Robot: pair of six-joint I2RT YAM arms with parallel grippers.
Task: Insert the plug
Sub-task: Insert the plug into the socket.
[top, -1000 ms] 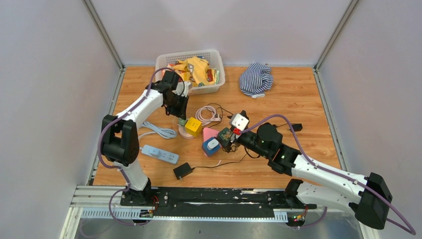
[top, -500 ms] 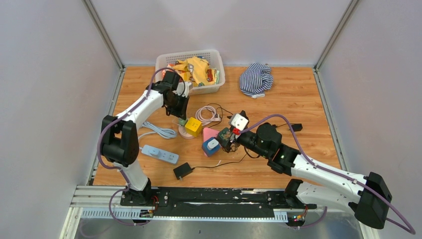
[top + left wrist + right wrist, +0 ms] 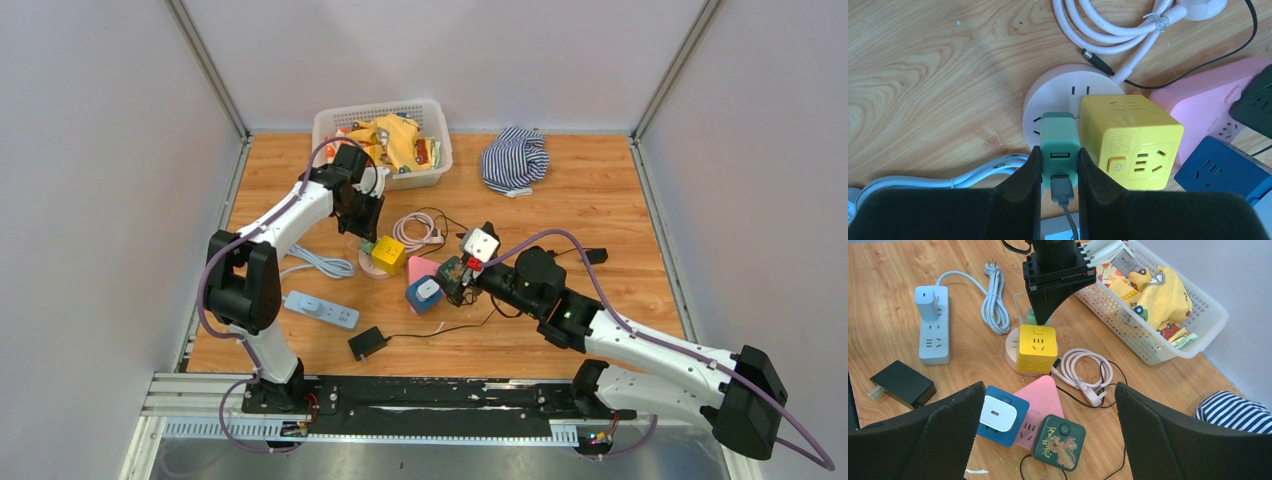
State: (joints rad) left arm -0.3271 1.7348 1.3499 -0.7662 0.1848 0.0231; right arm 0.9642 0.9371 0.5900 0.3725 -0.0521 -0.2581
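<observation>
1. The wooden bench [image 3: 600,200] fills the middle of the overhead view. A white basket [image 3: 420,180] of yellow cloth stands at upper centre, with a striped cloth [image 3: 514,158] to its right.
2. The right claw [image 3: 1048,387] gapes at full width along the bottom of its own view and grips nothing.
3. The left claw [image 3: 1059,152] is pinched almost closed on the green plug [image 3: 1060,132], low in the centre of its view.
4. A white power strip [image 3: 320,310] lies at lower left of the overhead view.
5. The green plug stands on the face of the round pale-pink socket [image 3: 1048,95], touching the yellow cube socket [image 3: 1130,142] on its right. Whether its pins are in cannot be told.
6. The yellow cube socket's button carries a power symbol; the small panel beside it is too small to read.
7. A dark green adapter [image 3: 1058,442] at bottom centre bears a red-and-gold dragon figure.
8. A grey USB cable [image 3: 1062,187] is plugged into the green plug's near face.
</observation>
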